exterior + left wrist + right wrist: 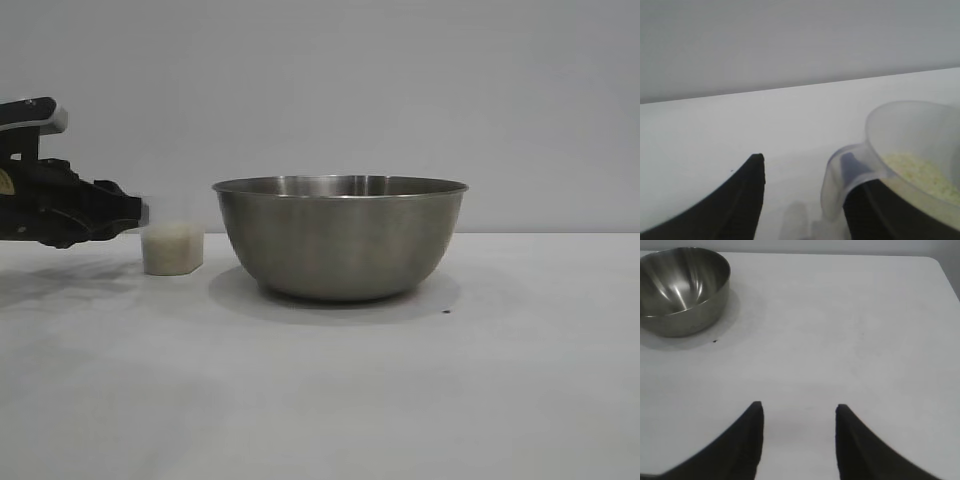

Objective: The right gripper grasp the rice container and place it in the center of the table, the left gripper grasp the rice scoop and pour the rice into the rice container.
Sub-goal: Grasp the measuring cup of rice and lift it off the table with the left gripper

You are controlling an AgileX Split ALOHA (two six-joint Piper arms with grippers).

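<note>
The rice container (340, 240), a big steel bowl, stands empty at the middle of the white table (320, 400); the right wrist view shows it far off (682, 290). Left of it the rice scoop (172, 248) sits upright on the table, filled with rice (920, 172). My left gripper (145, 212) reaches the scoop from the left, low over the table. Its jaws (805, 160) are open; one finger lies against the scoop's handle (840, 175), the other stands well apart. My right gripper (799, 406) hovers open over bare table, away from the bowl and outside the exterior view.
A small dark speck (446, 311) lies on the table by the bowl's right side. The table's far corner (937, 265) shows in the right wrist view. A plain grey wall stands behind the table.
</note>
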